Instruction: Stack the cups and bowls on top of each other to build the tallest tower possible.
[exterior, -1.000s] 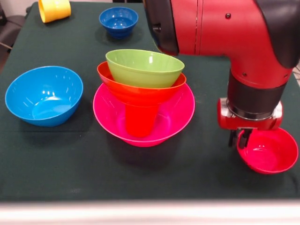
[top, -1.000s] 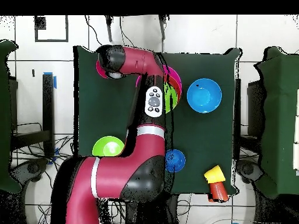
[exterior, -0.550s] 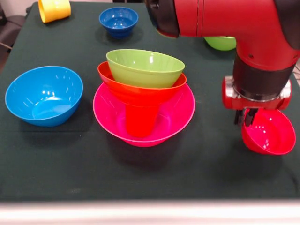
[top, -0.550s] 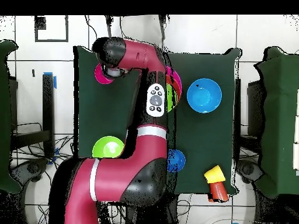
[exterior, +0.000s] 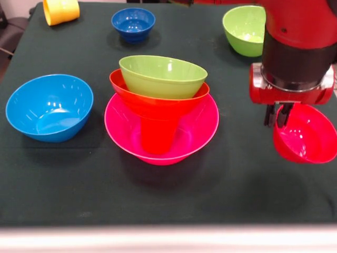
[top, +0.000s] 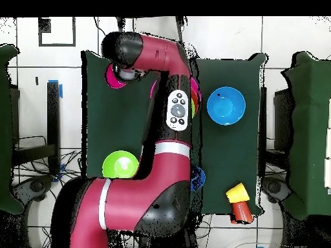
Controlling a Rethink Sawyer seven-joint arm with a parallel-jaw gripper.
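- Tabletop [exterior: 79,184]: dark green cloth cover.
- Resting directly on it: pink bowl [exterior: 200,132], light blue bowl [exterior: 50,108], dark blue bowl [exterior: 133,23], lime green bowl [exterior: 245,30], yellow cup [exterior: 61,10].

Even, bright overhead light, soft shadows, mild glare on glossy bowls [exterior: 161,108].
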